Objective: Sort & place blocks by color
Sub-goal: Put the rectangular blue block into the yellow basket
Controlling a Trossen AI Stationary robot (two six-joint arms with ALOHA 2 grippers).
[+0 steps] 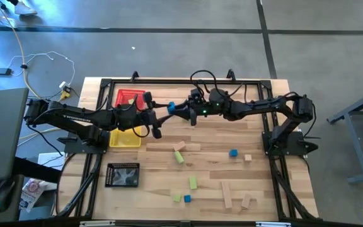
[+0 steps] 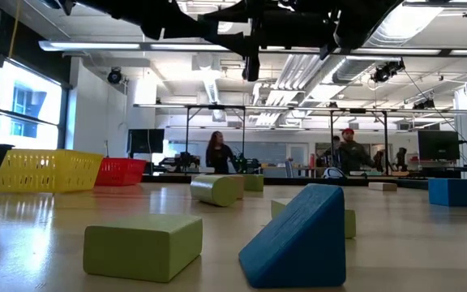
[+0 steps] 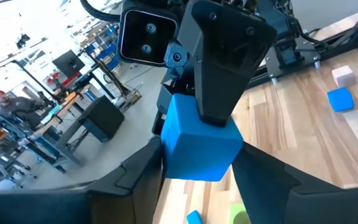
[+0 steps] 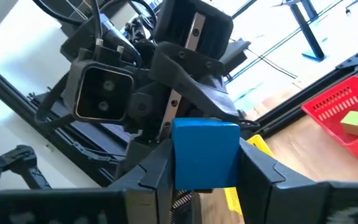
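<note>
Handoff pose: blue cube (image 1: 171, 107) was held in mid-air above the table's 12 o'clock zone, just right of the red tray (image 1: 130, 98). In the high view the cube was mostly masked by the two gripper heads; only a small blue patch showed.

Right gripper (image 4: 205, 165): fingers were closed flat on both sides of the cube (image 4: 205, 152) — clear in the right wrist view. Left gripper (image 3: 197, 165): its fingers were seen flanking the same cube (image 3: 199, 144) with one of the right arm's fingers (image 3: 225, 62) coming down over its top face; whether the left pads actually touched could not be told.

Low view: both arms were cut off at the top edge as dark silhouettes, and neither grip nor cube could be made out. It alone showed a blue wedge (image 2: 298, 237) and a green block (image 2: 143, 244) close up, a green cylinder (image 2: 216, 190) lying on its side behind them.

A tan block (image 4: 356, 122) inside the red tray (image 4: 328, 109) was shown clearly only by the right wrist view. Yellow tray (image 1: 125, 139) was partly hidden under the left arm; black tray (image 1: 123, 174) sat at 8 o'clock. Loose blocks lay at 4–6 o'clock, including another blue cube (image 1: 233, 152).
</note>
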